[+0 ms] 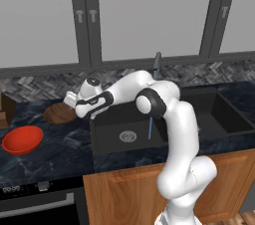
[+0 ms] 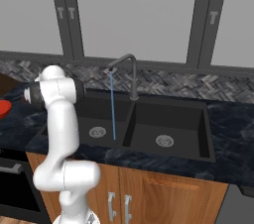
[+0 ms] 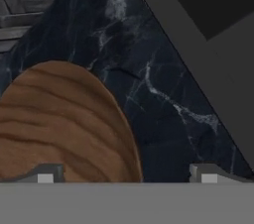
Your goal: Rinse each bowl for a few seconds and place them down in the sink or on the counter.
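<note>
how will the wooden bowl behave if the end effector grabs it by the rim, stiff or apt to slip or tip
The wooden bowl looks rigid, so it should probably hold its shape. Its shallow, sloping rim may let the fingers slip. It sits flat on the counter, so a push would likely slide it, not roll it.

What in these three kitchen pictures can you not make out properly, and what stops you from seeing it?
- Wooden bowl: in the left base view the arm covers its right side; in the hand view the grey band hides its lower part and the left edge cuts it off.
- Red bowl: the right base view's left edge cuts it.
- Gripper: just the fingertips show, apart; the rest lies behind the grey band.
- Left drain: holes too small to make out.
</note>
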Tool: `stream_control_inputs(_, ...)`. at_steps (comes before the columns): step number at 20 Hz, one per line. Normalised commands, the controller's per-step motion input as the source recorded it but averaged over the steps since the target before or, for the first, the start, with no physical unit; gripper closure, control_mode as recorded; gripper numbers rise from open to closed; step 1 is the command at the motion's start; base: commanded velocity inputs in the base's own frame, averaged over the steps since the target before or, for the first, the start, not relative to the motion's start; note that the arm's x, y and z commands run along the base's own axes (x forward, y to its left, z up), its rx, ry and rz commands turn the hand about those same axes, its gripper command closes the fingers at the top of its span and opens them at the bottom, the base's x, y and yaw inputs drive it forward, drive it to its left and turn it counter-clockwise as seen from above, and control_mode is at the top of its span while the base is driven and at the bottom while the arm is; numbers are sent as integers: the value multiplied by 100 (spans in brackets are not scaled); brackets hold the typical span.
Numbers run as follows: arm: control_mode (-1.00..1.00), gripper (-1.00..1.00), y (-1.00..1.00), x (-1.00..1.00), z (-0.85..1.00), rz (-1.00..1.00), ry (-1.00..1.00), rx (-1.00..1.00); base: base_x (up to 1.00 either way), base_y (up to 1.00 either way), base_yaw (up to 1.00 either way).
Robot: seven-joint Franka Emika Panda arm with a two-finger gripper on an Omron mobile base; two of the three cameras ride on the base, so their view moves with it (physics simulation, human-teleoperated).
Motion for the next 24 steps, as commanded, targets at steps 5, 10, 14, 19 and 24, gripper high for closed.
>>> stream_control_inputs(5, -100, -100, 18, 19, -27, -3, 0, 1, 0, 0, 0)
stream_control_inputs(10, -100, 100, 32, 25, -33, -2, 0, 3, 0, 0, 0)
stream_control_inputs(14, -100, 100, 24, 21, -21, -1, 0, 4, 0, 0, 0)
stream_control_inputs(19, -100, 100, 7, 7, -1, -4, -1, 2, 0, 0, 0)
stream_control_inputs(24, -100, 100, -15, -8, 1, -10, -6, 5, 0, 0, 0)
